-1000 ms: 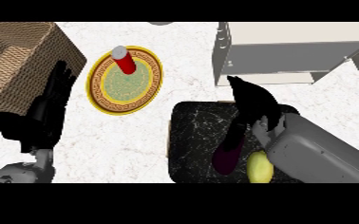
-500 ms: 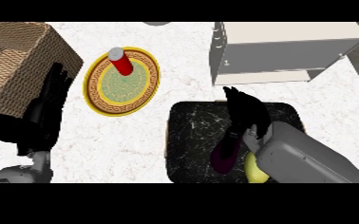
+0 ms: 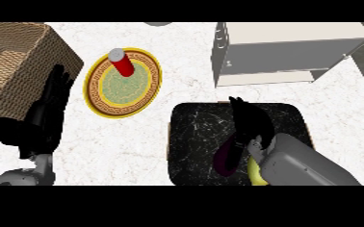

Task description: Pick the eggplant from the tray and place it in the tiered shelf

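While we look down from the head view, our black right hand [image 3: 250, 121] lies with relaxed fingers over the dark purple eggplant [image 3: 227, 157] on the black marbled tray [image 3: 192, 130] at lower centre. Our left hand [image 3: 47, 107] rests open at the left edge. We see the grey tiered shelf [image 3: 284, 53] at upper right.

right hand [image 3: 250, 120] extended, left hand [image 3: 47, 110] open
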You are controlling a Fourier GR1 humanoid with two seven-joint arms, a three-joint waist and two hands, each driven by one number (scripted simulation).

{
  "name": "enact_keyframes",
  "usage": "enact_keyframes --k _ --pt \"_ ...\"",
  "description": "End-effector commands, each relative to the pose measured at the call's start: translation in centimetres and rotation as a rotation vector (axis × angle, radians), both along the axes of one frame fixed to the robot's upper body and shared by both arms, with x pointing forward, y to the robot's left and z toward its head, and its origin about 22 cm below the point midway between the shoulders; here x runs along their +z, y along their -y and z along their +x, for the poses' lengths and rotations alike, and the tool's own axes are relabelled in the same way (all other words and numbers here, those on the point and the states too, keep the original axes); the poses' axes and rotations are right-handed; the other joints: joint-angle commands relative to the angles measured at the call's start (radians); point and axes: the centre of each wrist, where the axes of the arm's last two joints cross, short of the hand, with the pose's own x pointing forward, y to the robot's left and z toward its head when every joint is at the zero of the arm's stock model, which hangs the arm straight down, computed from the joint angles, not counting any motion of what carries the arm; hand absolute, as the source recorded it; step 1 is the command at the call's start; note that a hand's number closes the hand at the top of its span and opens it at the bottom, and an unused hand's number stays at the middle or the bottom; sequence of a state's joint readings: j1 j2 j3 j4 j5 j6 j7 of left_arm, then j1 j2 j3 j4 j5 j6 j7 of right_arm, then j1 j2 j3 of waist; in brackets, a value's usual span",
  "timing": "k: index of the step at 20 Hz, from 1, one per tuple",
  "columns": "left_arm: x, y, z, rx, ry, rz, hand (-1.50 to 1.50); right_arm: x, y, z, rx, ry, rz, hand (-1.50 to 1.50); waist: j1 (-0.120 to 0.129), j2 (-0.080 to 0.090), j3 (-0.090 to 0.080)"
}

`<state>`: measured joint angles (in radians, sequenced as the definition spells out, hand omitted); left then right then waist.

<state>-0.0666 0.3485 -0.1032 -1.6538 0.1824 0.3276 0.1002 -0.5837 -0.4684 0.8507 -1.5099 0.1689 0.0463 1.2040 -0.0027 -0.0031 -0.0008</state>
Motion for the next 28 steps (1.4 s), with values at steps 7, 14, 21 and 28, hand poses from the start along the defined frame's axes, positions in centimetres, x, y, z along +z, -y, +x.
enact_keyframes --k 7,14,21,28 --pt "-0.2 0.3 0.3 -0.021 -0.005 -0.008 0.00 -3.4 0.0 -2.2 -0.106 -0.021 -0.073 -1.50 0.000 0.002 0.001" --pt "-0.3 -0.9 0.5 -0.011 -0.001 -0.004 0.00 -3.7 -0.9 -2.3 -0.130 -0.047 -0.068 -1.50 -0.002 0.002 0.000" --pt "0.9 0.5 0.3 -0.010 0.010 -0.008 0.00 -7.6 0.0 -1.6 -0.032 -0.080 -0.090 1.50 0.011 0.004 0.001" --pt "0.4 0.5 0.7 0.006 0.010 -0.001 0.00 -6.9 0.9 -1.8 0.117 0.094 -0.128 1.50 0.005 0.004 0.001"
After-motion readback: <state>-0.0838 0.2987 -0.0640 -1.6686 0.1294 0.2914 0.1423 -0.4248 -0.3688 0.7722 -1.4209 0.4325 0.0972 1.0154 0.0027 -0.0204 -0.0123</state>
